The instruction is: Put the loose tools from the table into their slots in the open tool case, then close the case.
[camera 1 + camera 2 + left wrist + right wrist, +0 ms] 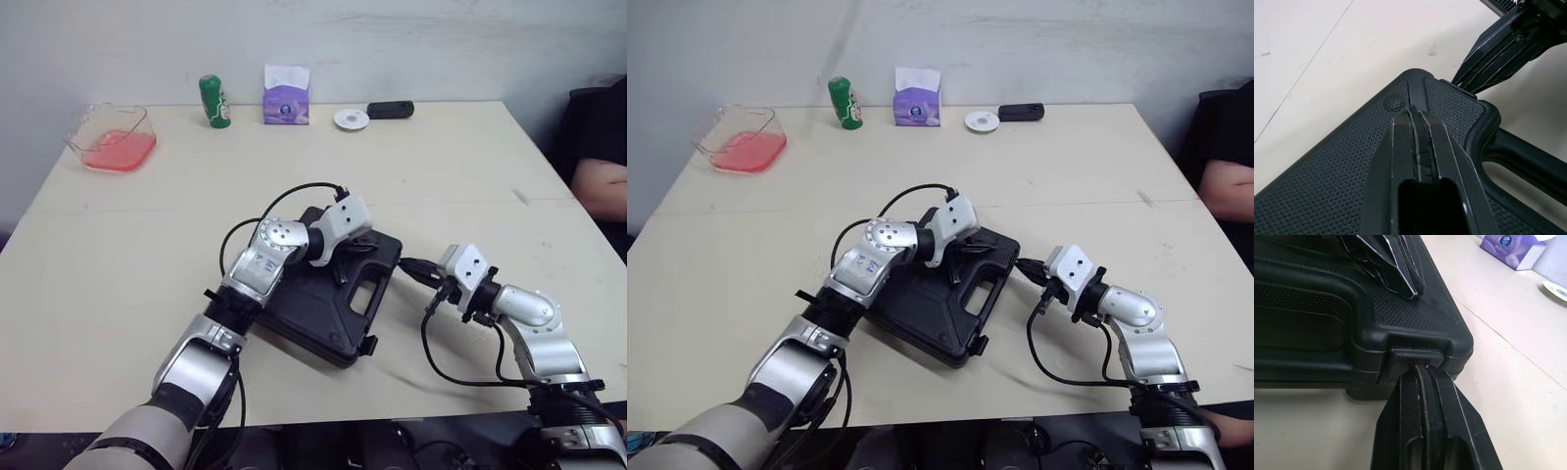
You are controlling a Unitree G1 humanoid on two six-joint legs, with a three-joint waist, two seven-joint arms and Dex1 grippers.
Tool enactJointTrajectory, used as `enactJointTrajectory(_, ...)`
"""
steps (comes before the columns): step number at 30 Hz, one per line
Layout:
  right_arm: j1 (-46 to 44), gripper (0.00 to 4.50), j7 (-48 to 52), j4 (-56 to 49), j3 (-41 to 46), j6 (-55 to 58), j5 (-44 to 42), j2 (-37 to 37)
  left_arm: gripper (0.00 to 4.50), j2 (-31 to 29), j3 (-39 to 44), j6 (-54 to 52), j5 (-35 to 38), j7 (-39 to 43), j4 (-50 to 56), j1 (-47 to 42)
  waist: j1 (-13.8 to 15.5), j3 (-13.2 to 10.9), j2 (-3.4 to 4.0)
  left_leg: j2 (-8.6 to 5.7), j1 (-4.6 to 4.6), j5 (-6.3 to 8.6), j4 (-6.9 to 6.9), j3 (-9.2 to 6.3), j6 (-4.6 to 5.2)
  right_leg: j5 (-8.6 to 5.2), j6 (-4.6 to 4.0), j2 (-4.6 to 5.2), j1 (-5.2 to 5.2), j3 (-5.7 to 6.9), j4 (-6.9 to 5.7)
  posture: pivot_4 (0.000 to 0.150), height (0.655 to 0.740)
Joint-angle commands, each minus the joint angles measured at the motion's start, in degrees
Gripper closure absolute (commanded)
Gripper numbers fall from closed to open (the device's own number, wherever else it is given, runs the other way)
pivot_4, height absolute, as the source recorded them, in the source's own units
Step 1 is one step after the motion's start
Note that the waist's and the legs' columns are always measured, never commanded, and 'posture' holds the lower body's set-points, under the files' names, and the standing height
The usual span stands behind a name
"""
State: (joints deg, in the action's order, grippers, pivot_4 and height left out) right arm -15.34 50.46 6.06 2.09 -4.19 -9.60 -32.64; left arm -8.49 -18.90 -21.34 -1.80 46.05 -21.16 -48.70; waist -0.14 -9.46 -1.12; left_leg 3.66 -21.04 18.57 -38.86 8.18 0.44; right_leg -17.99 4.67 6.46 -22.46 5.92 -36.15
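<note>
1. the black tool case (328,318) lies flat on the surface (441,166), near the front edge and about midway across, set at an angle to that edge. its lid is down on its base, and no tools lie loose on the surface around it.
2. the case's carry handle (377,284) is on the side turned toward my right arm.
3. my left claw (1418,115) rests on top of the pebbled lid, close to the handle side. its two fingers are clenched flat together, with nothing between them.
4. my right claw (1422,372) is low on the surface just beside the case. its tips touch the small latch tab (1415,356) at the case's corner. these fingers are also clenched together. i cannot tell whether they pinch the tab or only press against it.
5. the two claws are near each other, one on the lid and one at the corner just beyond it.
6. well apart from the case, along the far edge, stand a green bottle (215,102) and a purple tissue pack (286,95).
7. near those lie a small white round thing (351,119) and a small black object (390,110).
8. at the far corner on my left sits a clear container (113,139) with something pink inside.
9. a person's arm (600,181) shows past the surface's edge on my right.
</note>
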Motion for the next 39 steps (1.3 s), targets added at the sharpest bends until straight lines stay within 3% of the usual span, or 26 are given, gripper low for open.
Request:
enactJointTrajectory(1, -1.6, 4.5, 0.45, -4.59, -0.78, -0.72, -1.37, 0.36, 4.45, 0.69, -9.93, -5.82, -3.4, 5.52, -5.53, 6.1, -0.01, 0.06, -0.01, 0.0, 0.0, 0.0, 0.01, 0.0, 0.0, 0.0, 0.0, 0.0, 0.0, 0.0, 0.01, 0.15, 0.74)
enactJointTrajectory(16, -3.49, 4.5, 0.64, -2.05, -1.62, -0.98, 0.49, -0.05, 4.45, -0.21, -7.84, -3.99, -2.92, 5.19, -2.59, 5.85, -0.43, 0.47, -0.16, 0.05, 0.82, 0.07, 0.89, 0.13, -0.01, -0.08, -0.14, -0.02, 0.46, -0.12, 0.28, 0.15, 0.74)
enactJointTrajectory(21, 0.01, 4.5, 1.77, -4.37, 3.91, 1.05, -1.98, -5.91, 4.45, -1.81, -2.24, -0.76, 2.46, 7.82, 8.52, 4.04, 0.15, 0.23, 0.14, 0.0, 0.62, -0.01, 0.89, 0.19, -0.19, -0.07, -0.13, 0.02, 0.27, -0.15, 0.31, 0.15, 0.74)
enactJointTrajectory(25, 4.83, 4.5, 3.6, -6.32, 6.4, -0.31, -4.26, -8.37, 4.45, -4.09, 1.25, 1.34, 8.88, 12.63, 17.7, 5.29, 0.2, 0.03, 0.15, -0.03, -0.09, -0.17, 0.79, 0.12, -0.23, -0.05, -0.1, -0.03, -0.29, -0.09, 0.28, 0.15, 0.74)
enactJointTrajectory(35, 13.56, 4.5, 5.32, -10.61, 10.66, 0.11, -9.41, -8.89, 4.45, -13.48, 4.71, 4.54, 14.71, 17.8, 31.28, 12.33, -0.03, -0.72, 0.39, -0.14, -0.14, -0.26, 0.7, 0.18, -0.06, 0.04, 0.07, -0.14, -0.32, -0.09, 0.26, 0.15, 0.74)
enactJointTrajectory(39, 16.2, 4.5, 5.25, -13.57, 10.78, 2.08, -11.58, -8.28, 4.45, -16.94, 7.19, 0.26, 21.19, 19.12, 37.93, 17.6, -0.04, -0.77, 0.44, -0.08, -0.14, -0.26, 0.76, 0.16, -0.09, 0.04, 0.06, -0.07, -0.32, -0.12, 0.28, 0.15, 0.74)
